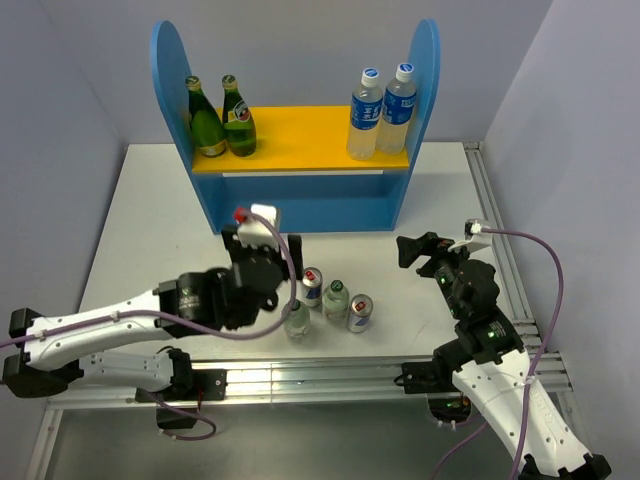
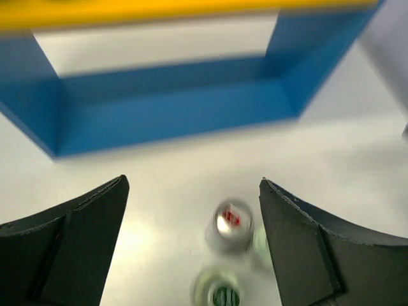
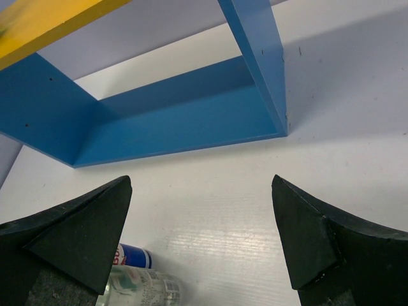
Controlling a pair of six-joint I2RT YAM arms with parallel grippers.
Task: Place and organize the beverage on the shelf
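Left gripper (image 2: 192, 182) and right gripper (image 3: 201, 178) spread wide, empty. Two dark green bottles (image 1: 207, 122) stand on the yellow board (image 1: 300, 135) of the shelf (image 1: 300, 205); two cans (image 1: 312, 286) and two short clear bottles (image 1: 335, 300) cluster on the table (image 1: 150, 230) before it

Two tall clear plastic bottles (image 1: 366, 120) with blue caps and blue-white labels stand upright, close side by side, at the far right. The white table (image 1: 150, 230) has aluminium rails (image 1: 330, 378) along its near and right edges. Pale grey walls (image 1: 300, 45) surround it.
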